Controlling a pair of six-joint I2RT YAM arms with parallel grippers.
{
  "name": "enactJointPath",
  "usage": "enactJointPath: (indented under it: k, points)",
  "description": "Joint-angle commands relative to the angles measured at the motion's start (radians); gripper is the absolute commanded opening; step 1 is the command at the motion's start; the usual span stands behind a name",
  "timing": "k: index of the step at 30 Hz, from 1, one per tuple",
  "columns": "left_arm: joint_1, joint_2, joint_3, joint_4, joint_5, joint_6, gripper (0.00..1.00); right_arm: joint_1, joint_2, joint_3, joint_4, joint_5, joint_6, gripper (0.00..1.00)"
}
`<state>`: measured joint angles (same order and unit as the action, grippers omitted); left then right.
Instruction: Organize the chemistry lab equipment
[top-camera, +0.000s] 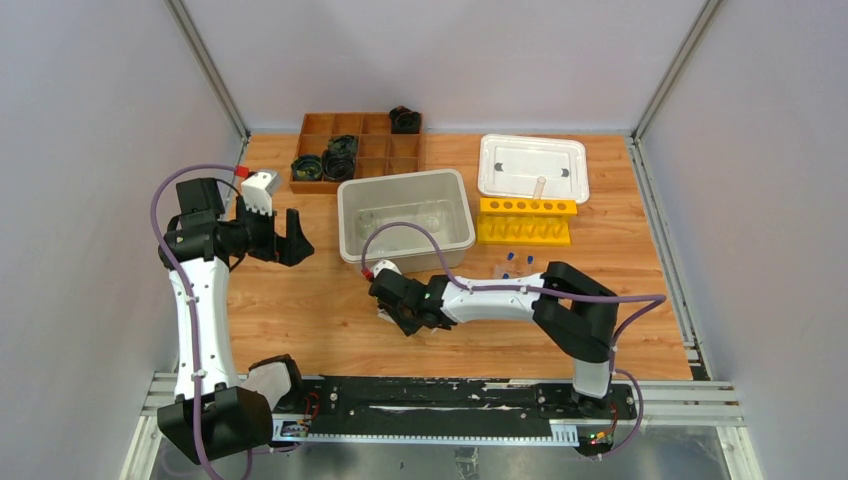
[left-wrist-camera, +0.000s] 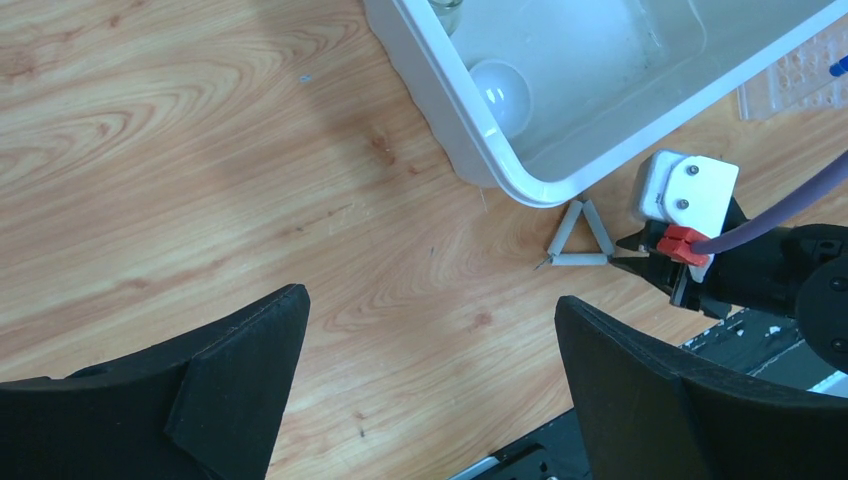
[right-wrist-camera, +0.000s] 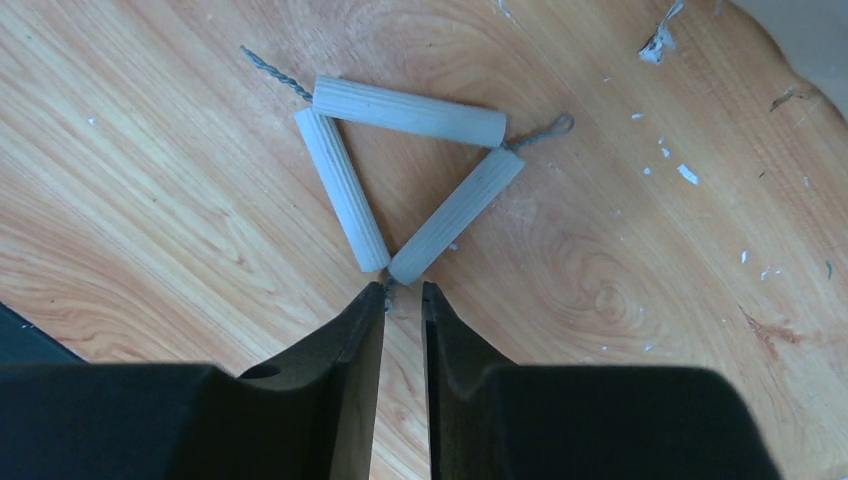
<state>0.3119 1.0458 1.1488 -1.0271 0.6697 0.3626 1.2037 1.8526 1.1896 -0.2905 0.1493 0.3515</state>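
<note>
The white triangle (right-wrist-camera: 405, 170), three ribbed rods joined by twisted wire, lies flat on the wood. My right gripper (right-wrist-camera: 404, 288) has its tips at the triangle's near corner. Its jaws stand a narrow slit apart with nothing between them. In the top view the right gripper (top-camera: 392, 312) is low in front of the clear bin (top-camera: 352, 225). My left gripper (top-camera: 287, 236) is wide open and empty, raised to the bin's left. The left wrist view shows the triangle (left-wrist-camera: 580, 236), the white dome (left-wrist-camera: 500, 95) inside the bin and a beaker (left-wrist-camera: 445, 10). Blue-capped tubes (top-camera: 515, 262) lie loose.
The yellow rack (top-camera: 525, 222) stands right of the bin, with a white lidded tray (top-camera: 533, 168) behind it. A clear plastic rack (left-wrist-camera: 800, 70) shows beyond the bin. The brown divided tray (top-camera: 355, 150) with black coils is at the back left.
</note>
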Motion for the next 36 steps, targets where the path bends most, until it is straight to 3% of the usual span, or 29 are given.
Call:
enactJointPath:
  k: [1, 8, 11, 25, 36]
  points:
    - [-0.001, -0.012, -0.001, 0.005, 0.001, 0.003, 1.00, 0.005, 0.020, -0.009, -0.002, 0.010, 0.006, 0.25]
    - [-0.001, -0.021, -0.003, 0.004, 0.003, 0.003, 1.00, 0.003, -0.065, -0.021, -0.029, 0.009, -0.037, 0.45]
    - [-0.001, -0.022, -0.001, 0.003, 0.006, 0.001, 1.00, -0.007, -0.092, -0.009, -0.025, 0.007, -0.031, 0.48]
    - [0.000, -0.031, 0.012, 0.004, 0.006, -0.005, 1.00, -0.020, 0.063, 0.093, -0.006, 0.127, 0.033, 0.35]
    - [-0.001, -0.038, -0.006, -0.005, 0.004, 0.010, 1.00, -0.019, 0.061, 0.008, 0.022, 0.149, 0.061, 0.29]
